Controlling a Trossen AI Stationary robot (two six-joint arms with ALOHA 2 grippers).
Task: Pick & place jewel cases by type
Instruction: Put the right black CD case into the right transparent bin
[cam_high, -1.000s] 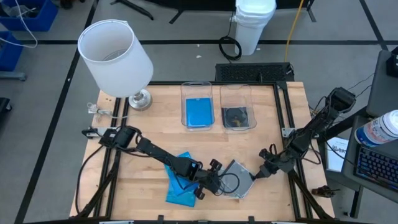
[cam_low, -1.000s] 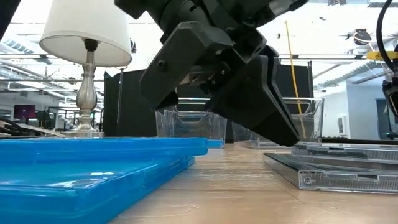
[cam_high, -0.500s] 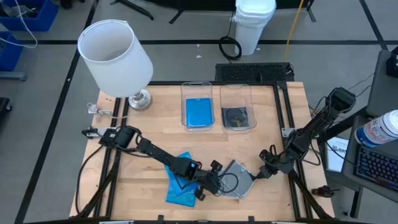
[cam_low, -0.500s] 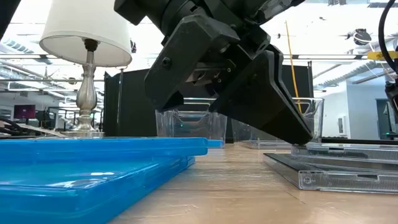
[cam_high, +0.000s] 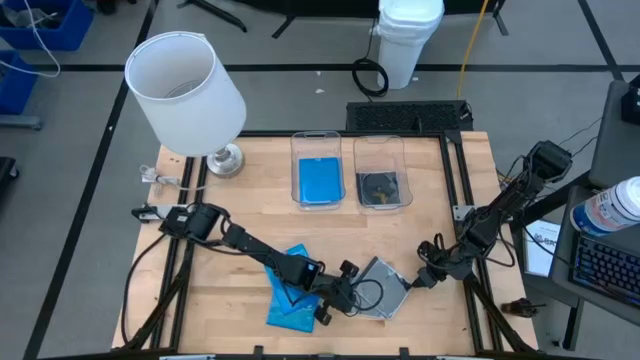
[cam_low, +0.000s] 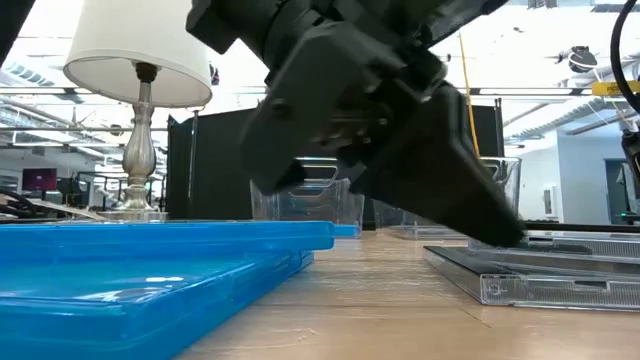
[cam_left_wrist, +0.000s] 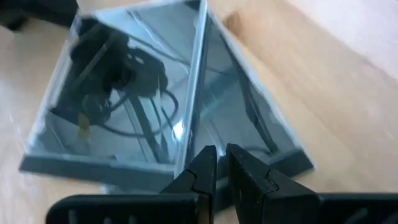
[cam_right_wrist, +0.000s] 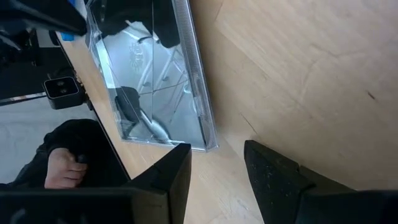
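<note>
Pinched nearly shut, the left gripper (cam_high: 352, 291) sits low over the near middle of the wooden table (cam_high: 240, 210), its fingertips (cam_left_wrist: 205, 163) right at the edge of the grey jewel cases (cam_high: 385, 287); from the left wrist view it looks as though nothing is held between them, though the view there is too soft to be sure. Those clear-and-dark cases lie in an overlapping pile, flat on the wood. Just to the left of them, under the left arm, lie the blue jewel cases (cam_high: 290, 305), fanned near the front edge. On the other side of the grey pile the right gripper (cam_high: 425, 277) waits near the table with its fingers (cam_right_wrist: 168, 177) parted and holding nothing.

Toward the back of the table stand two clear bins side by side: the left bin (cam_high: 318, 140) holds a blue case, the right bin (cam_high: 380, 145) a dark one. A table lamp (cam_high: 185, 85) with a white shade stands at the back left corner. Beyond the table, a white bucket (cam_high: 410, 35) rests on the grey floor, with blue crates (cam_high: 40, 30) off to the far left.
</note>
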